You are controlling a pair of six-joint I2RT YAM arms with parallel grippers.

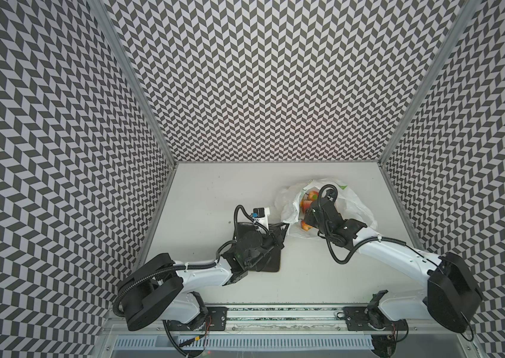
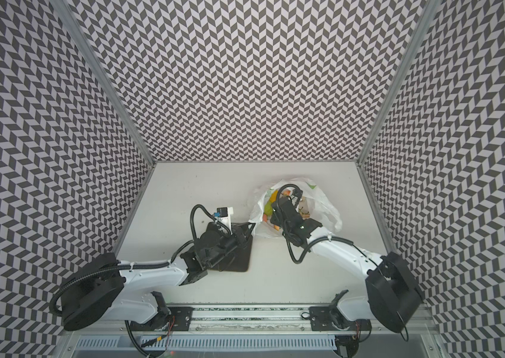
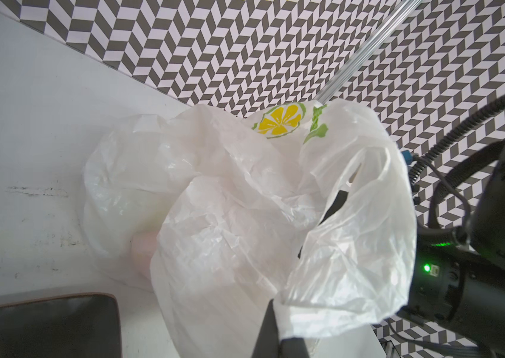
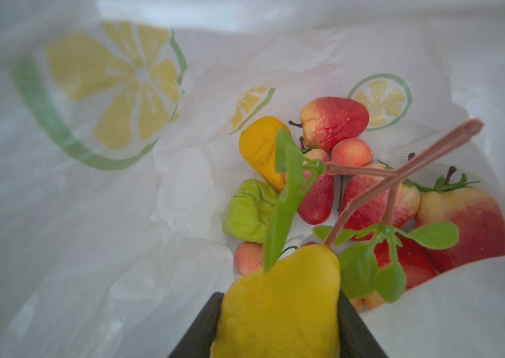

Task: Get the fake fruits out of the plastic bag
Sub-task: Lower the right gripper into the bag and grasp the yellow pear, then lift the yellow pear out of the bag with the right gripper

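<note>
Both top views show the plastic bag (image 1: pixel 357 203) (image 2: pixel 327 214) right of the surface's (image 1: pixel 214 192) middle, fake fruits (image 1: pixel 307 204) inside. Left wrist view: my left jaws pinch its rim. Right wrist view: my right jaws clamp the yellow lemon (image 4: pixel 279 307).

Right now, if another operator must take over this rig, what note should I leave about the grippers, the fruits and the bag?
Left gripper: shut on the rim of the plastic bag, holding its mouth up beside the dark plate.
Right gripper: inside the bag, shut on the yellow lemon with its leafy twig; the lemon is not yet out.
Fruits: the others, among them an orange pear, a lime-green pear and red fruits, lie at the bag's bottom.
Done: no fruit can be seen outside the bag.
To do: lift out the lemon, then the remaining fruits.
</note>
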